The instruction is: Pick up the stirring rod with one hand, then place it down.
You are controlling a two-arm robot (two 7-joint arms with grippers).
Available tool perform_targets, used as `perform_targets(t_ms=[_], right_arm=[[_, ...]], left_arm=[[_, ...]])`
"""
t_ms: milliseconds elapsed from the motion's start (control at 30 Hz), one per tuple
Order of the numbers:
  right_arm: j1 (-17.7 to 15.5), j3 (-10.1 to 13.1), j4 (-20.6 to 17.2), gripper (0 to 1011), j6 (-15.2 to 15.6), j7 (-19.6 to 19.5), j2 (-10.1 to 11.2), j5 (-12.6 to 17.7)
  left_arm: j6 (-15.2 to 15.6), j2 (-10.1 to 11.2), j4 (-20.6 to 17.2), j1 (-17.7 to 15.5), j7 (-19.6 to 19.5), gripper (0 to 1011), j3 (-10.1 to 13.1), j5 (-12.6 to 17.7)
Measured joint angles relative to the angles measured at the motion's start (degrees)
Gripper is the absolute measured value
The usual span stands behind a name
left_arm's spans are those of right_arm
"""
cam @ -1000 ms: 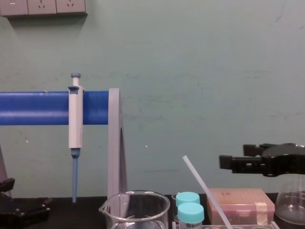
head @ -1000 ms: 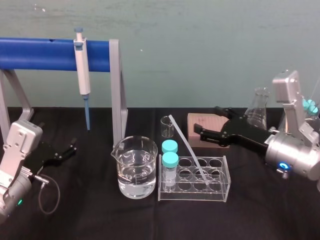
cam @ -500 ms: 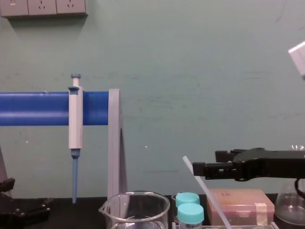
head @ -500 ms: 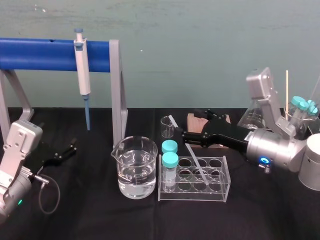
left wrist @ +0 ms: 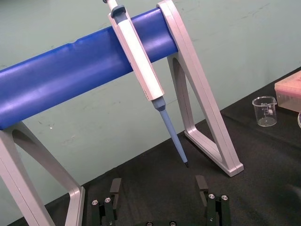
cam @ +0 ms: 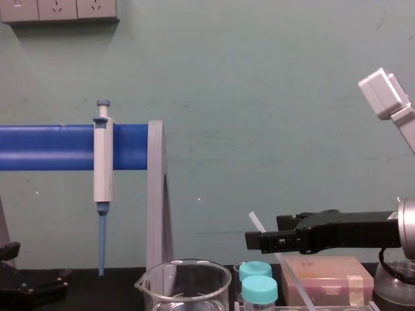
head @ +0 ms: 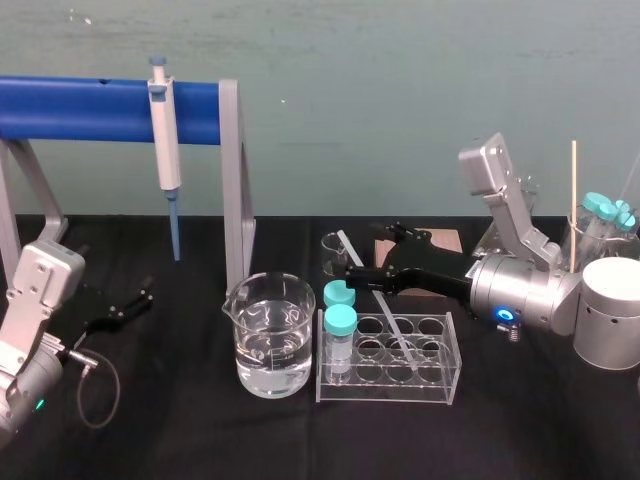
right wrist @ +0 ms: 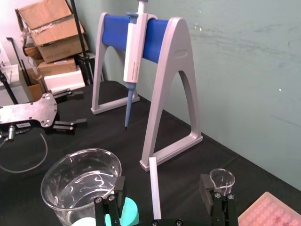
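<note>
Looking down on a table (head: pixel 200 440) under a black cloth, with a plain teal wall (head: pixel 400 100) close behind it. High on that wall in the chest view, a row of sockets (cam: pixel 58 8). At the side of the room in the right wrist view, some stacked cardboard boxes (right wrist: pixel 47 33). On the left part of the cloth, a stand (head: pixel 100 108) with a blue bar and grey legs, and hanging on the bar a white-and-blue pipette (head: pixel 163 130), tip down.

Near the middle, a large beaker (head: pixel 268 345), about half full of clear water. Just beside it to the right, a clear tube rack (head: pixel 385 390), holding two vials (head: pixel 340 330) with teal caps at its left end. Behind the rack, a small beaker (head: pixel 334 255), empty, and a pink box (head: pixel 445 240) partly hidden by the right arm. Far to the right, a clear container (head: pixel 585 245) with teal-capped tubes and a thin wooden stick.

Standing with its lower end in one hole of the rack, the stirring rod (head: pixel 383 312), tilted up and back toward the small beaker. Stretched in from the right at the upper part of the rod, the right gripper (head: pixel 368 255): jaws wide apart, one finger on each side of the rod, a gap on both sides, nothing gripped. Parked low at the left of the table, the left gripper (head: pixel 130 300), jaws apart too and holding nothing.
</note>
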Motion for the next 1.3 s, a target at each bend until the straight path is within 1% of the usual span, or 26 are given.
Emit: perform_targets(t_ms=[367, 533, 933, 1033, 1067, 1133, 1167, 1233, 1300], right_arm=[[0.60, -0.27, 1.67, 1000, 0.95, -0.98, -0.88, -0.70], [0.60, -0.31, 1.71, 1000, 0.81, -1.10, -0.93, -1.14], [0.59, -0.27, 1.70, 994, 0.78, -1.17, -0.90, -1.05], [0.58, -0.26, 1.70, 947, 0.77, -1.17, -0.89, -1.02], [0.57, -0.25, 1.69, 908, 0.77, -1.17, -0.88, -1.00], [0.57, -0.24, 1.68, 873, 0.77, -1.17, -0.88, -0.98], [0.56, -0.24, 1.68, 821, 0.77, -1.18, -0.88, -0.95], [0.55, -0.23, 1.67, 788, 0.76, -1.17, -0.88, -0.93], [0.54, -0.22, 1.66, 713, 0.77, -1.18, -0.88, -0.91]], left_arm=[[0.00, 0.00, 0.00, 0.00, 0.00, 1000, 0.00, 0.00], [0.00, 0.00, 0.00, 0.00, 0.00, 1000, 0.00, 0.00], [0.00, 0.00, 0.00, 0.00, 0.00, 1000, 0.00, 0.00], [0.00, 0.00, 0.00, 0.00, 0.00, 1000, 0.00, 0.00], [0.00, 0.00, 0.00, 0.00, 0.00, 1000, 0.00, 0.00], [0.00, 0.00, 0.00, 0.00, 0.00, 1000, 0.00, 0.00], [0.00, 0.00, 0.00, 0.00, 0.00, 1000, 0.00, 0.00], [0.00, 0.00, 0.00, 0.00, 0.00, 1000, 0.00, 0.00], [0.00, 0.00, 0.00, 0.00, 0.00, 1000, 0.00, 0.00]])
